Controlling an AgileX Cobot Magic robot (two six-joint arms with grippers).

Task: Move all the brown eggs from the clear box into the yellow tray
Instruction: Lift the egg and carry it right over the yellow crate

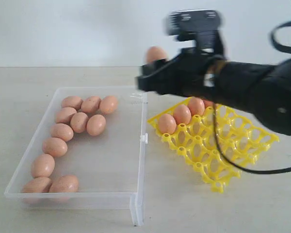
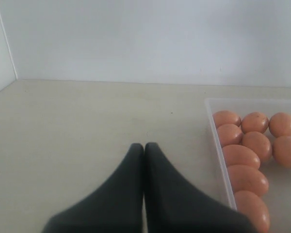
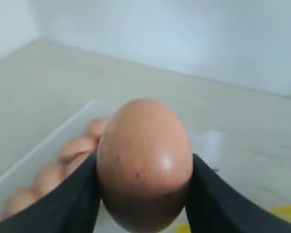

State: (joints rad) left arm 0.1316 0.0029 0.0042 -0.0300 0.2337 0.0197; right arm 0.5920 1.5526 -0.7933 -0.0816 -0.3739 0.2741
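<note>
A pinkish-brown oval egg [image 3: 144,145] is pinched in the right gripper [image 3: 145,167], raised beside the shallow clear plastic box [image 1: 141,141]. The left gripper's [image 2: 144,148] fingers are pressed together.

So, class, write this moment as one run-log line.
right gripper: shut on egg, raised, not yet in tray | left gripper: shut, empty, beside box | box: eggs left inside

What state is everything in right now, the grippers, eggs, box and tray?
Right gripper: shut on a brown egg, held up in the air.
Left gripper: shut, empty.
Clear box: open-topped, eleven brown eggs lying inside.
Yellow tray: at least three eggs seated in cups, most cups empty.
</note>
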